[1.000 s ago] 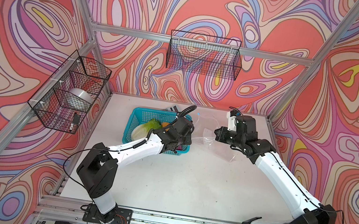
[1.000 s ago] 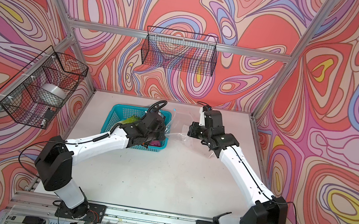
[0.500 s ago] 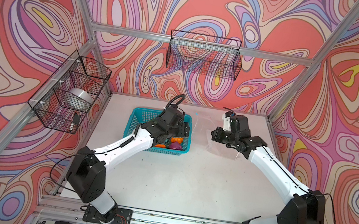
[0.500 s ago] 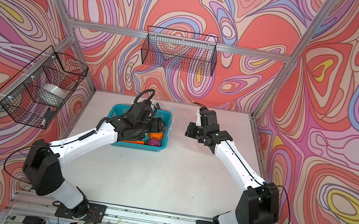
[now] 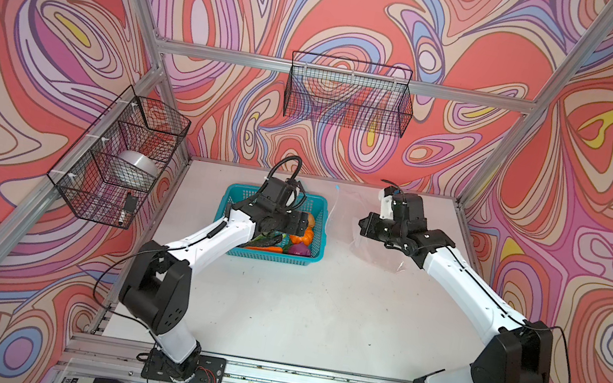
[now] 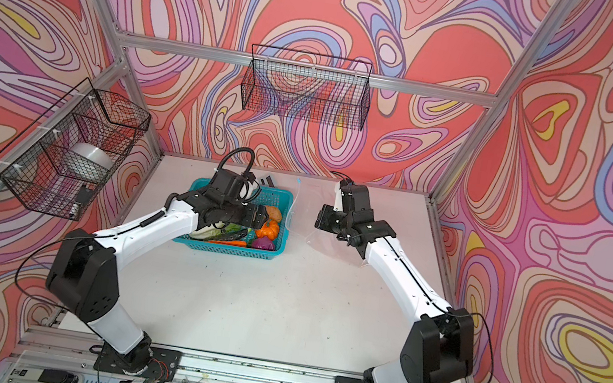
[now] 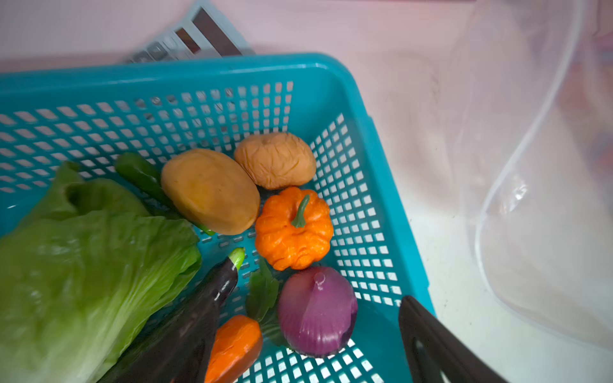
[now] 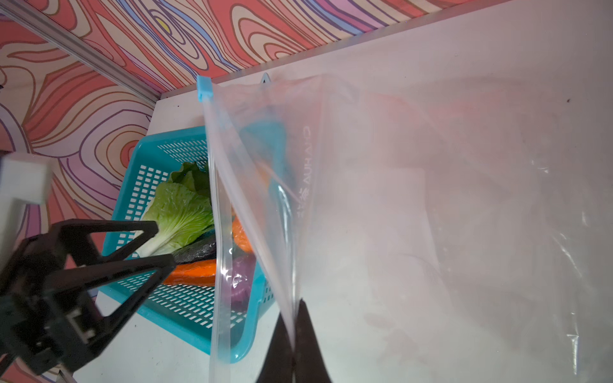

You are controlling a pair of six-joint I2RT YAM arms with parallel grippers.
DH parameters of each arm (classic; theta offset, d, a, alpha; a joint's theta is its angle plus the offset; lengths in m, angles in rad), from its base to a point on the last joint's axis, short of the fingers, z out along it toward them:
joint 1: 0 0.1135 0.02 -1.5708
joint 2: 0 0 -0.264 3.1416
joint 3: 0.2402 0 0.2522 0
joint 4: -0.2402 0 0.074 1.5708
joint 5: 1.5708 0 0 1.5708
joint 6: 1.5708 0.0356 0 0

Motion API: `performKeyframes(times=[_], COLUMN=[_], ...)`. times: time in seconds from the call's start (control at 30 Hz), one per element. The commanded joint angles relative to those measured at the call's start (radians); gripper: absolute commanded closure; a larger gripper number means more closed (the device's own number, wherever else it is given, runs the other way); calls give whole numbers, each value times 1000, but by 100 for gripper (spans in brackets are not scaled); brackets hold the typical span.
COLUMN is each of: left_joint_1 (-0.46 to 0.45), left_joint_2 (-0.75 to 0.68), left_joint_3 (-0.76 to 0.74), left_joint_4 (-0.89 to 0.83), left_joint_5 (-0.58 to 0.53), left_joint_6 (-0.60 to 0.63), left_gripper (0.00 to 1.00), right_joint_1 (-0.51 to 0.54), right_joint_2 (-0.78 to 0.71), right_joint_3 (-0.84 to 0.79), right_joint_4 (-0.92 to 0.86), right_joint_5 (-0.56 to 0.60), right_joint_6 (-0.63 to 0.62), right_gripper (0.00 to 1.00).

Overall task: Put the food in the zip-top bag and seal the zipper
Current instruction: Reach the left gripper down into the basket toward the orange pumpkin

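Across the white worktop (image 5: 298,305), the largest thing is the zip-top bag (image 5: 378,255). It is clear and crinkly and lies right of centre toward the far side, just beside the teal basket (image 5: 269,254). My right jaws are clenched on the film at the bag's mouth, holding that edge up so the mouth faces left, toward the basket. My left jaws hover over the basket's right half, spread apart and empty.

All the food I can see sits in the basket. The napa cabbage (image 7: 83,265) fills the near left, with a dark glossy vegetable (image 7: 199,308) against it and the carrot (image 7: 235,345) along the near wall. At the far right the smooth potato (image 7: 210,190) touches the wrinkled potato (image 7: 275,160). The pumpkin (image 7: 293,228) sits just nearer, and the purple piece (image 7: 316,311) nearer again. A green cucumber (image 7: 139,172) pokes out from under the smooth potato.

The zipper (image 8: 215,215) runs along the bag's mouth, with its light-blue slider (image 8: 204,88) at the far end.
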Motion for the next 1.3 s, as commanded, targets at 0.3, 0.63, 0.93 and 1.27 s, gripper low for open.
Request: performKeyframes(times=[0.3, 0.63, 0.93, 1.27], left_joint_1=[-2, -11, -29, -46], left_joint_2=[300, 374, 431, 491], left_joint_3=[316, 332, 328, 374], left_joint_4=[-226, -250, -246, -253], left_joint_5=[14, 46, 27, -15], left_joint_6=[119, 93, 87, 99], left_gripper=[12, 13, 13, 2], right_joint_1=[-5, -6, -6, -5], right_joint_2=[9, 7, 8, -2], right_joint_3=[16, 5, -2, -18], right_joint_4=[7, 14, 22, 28], right_joint_5=[-12, -10, -10, -8], right_joint_6=[-9, -11, -6, -2], right_gripper=[100, 100, 100, 100])
